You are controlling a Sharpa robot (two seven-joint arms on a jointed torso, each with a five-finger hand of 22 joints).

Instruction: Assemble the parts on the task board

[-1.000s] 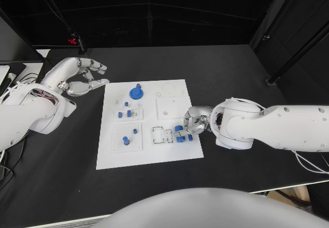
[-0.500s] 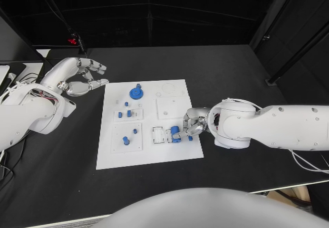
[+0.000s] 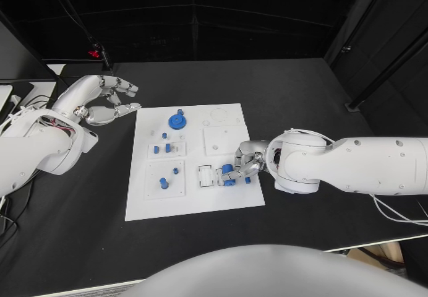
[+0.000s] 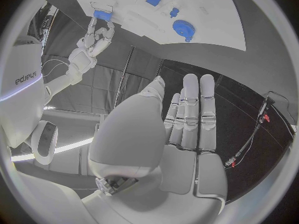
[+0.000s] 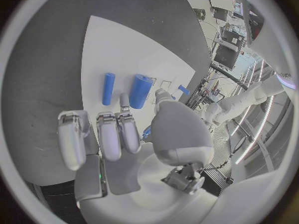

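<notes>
While the white rectangular task board (image 3: 193, 162) lies flat mid-tabletop (image 3: 294, 93), the right robot hand (image 3: 247, 162) sits over its near right corner, fingers curled down around a blue plastic cylinder (image 3: 228, 171). The wrist view shows that larger cylinder (image 5: 140, 91) just ahead of the fingertips (image 5: 129, 132), beside a slimmer blue rod (image 5: 108, 88); both lie with long axes roughly parallel, pointing away from the palm. Contact looks likely, but a firm hold cannot be confirmed. The left robot hand (image 3: 100, 98) hangs off the board's far left corner, fingers apart, holding nothing, well apart from the parts. A round blue knob (image 3: 177, 120) and small blue pegs (image 3: 166, 148) stand in the board's left half. Judgement: right hand is far nearer; the next move turns on seating the cylinder along its axis.
</notes>
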